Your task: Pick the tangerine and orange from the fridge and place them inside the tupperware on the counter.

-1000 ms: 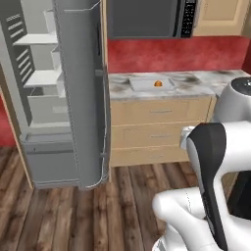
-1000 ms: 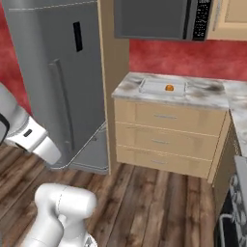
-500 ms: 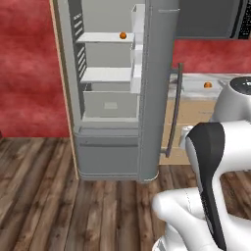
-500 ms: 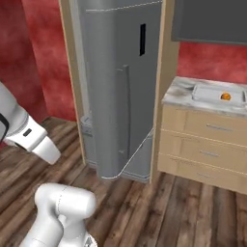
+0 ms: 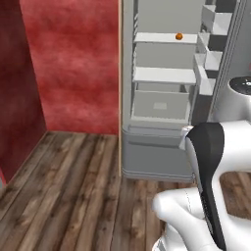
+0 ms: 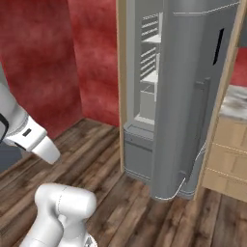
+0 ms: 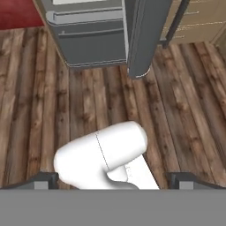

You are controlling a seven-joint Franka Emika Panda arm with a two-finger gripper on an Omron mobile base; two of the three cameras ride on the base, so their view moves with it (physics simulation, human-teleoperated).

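Note:
The fridge (image 5: 162, 105) stands open, with white shelves and a grey drawer inside. One small round orange-coloured fruit (image 5: 179, 36) lies on its upper shelf; whether it is the tangerine or the orange I cannot tell. In the right base view the fridge (image 6: 188, 96) shows mostly the grey outside of its open door. A strip of the counter (image 6: 237, 102) shows at the right edge there. The tupperware is out of view. My gripper (image 7: 112, 180) is open and points down at the wood floor in front of the fridge, far from the fruit, its fingertips (image 7: 44, 178) wide apart with nothing between them.
The open fridge door (image 5: 223, 59) with its racks juts out on the right. Its lower edge (image 7: 143, 39) hangs over the floor in the hand view. A red wall (image 5: 68, 63) runs left of the fridge. Tan cabinet drawers (image 6: 226, 159) sit under the counter.
The base has swung left, so the whole picture has shifted. The fridge now sits further right in the left base view, and the container with a fruit in it has left both base views.

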